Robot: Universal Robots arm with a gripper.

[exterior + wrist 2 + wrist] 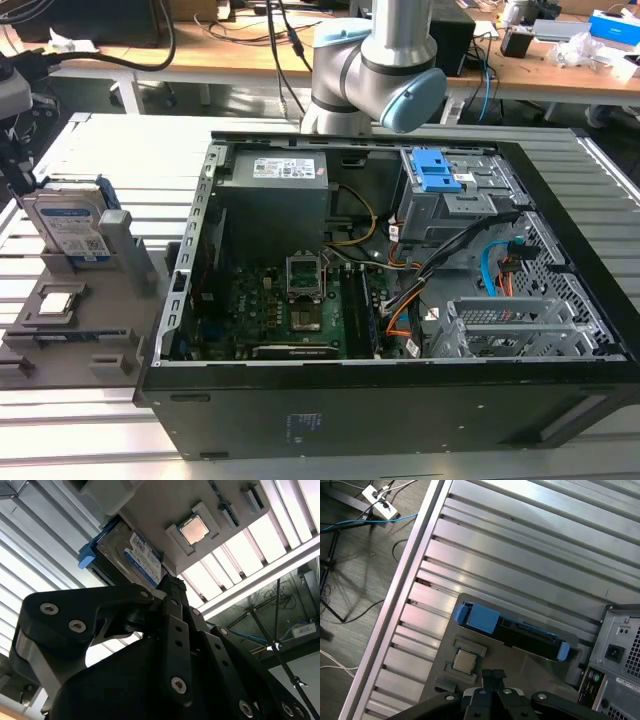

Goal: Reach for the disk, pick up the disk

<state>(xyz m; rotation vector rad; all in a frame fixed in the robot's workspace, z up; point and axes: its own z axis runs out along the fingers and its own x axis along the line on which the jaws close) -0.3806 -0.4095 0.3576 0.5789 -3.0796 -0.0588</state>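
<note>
The disk (68,225) stands on edge in a slot of the grey fixture (112,335) on the tabletop (60,432) — probably so that its upper rim is free to grip. Its white-and-blue barcode label faces outward, with print too small to read. The pincer (493,674), tips together and empty, hangs over the fixture, clear of the disk — a CPU chip (58,303) lies in a recess of the fixture.
</note>
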